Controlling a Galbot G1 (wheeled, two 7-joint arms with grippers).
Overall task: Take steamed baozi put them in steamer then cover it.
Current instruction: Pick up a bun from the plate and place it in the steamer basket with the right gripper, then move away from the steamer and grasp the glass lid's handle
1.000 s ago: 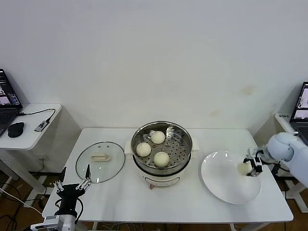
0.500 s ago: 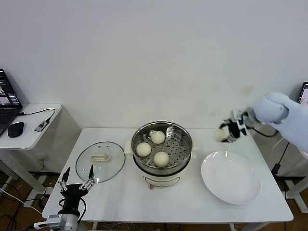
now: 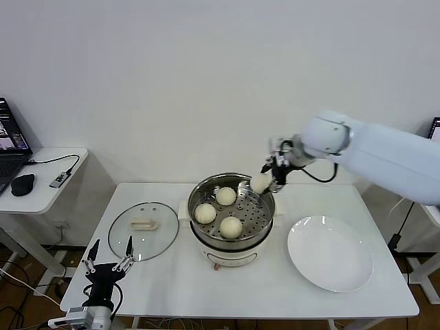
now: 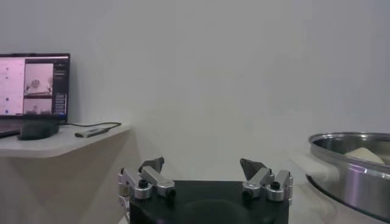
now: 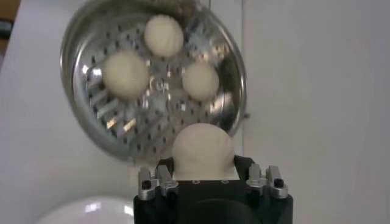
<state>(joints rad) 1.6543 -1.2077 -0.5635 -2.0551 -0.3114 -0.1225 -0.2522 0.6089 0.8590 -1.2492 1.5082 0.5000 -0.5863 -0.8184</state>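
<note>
The steel steamer (image 3: 265, 218) stands at the table's middle on its white base, with three cream-white baozi (image 3: 230, 227) on its perforated tray. My right gripper (image 3: 265, 180) is shut on a fourth baozi (image 3: 260, 183) and holds it above the steamer's back right rim. In the right wrist view that baozi (image 5: 203, 152) sits between the fingers, over the steamer (image 5: 85, 128) and its three buns. The glass cover (image 3: 143, 230) with its cream handle lies flat on the table left of the steamer. My left gripper (image 3: 108, 264) is open and empty, raised above the table's front left corner.
An empty white plate (image 3: 331, 253) lies right of the steamer. A side desk (image 3: 42, 180) at the far left carries a laptop, mouse and cable. The steamer's rim shows in the left wrist view (image 4: 350, 170). Another laptop stands at the far right edge.
My right gripper lifted the baozi off the plate and carried it up and left, from the plate's right side to above the steamer's back right rim. The left gripper lowered slightly.
</note>
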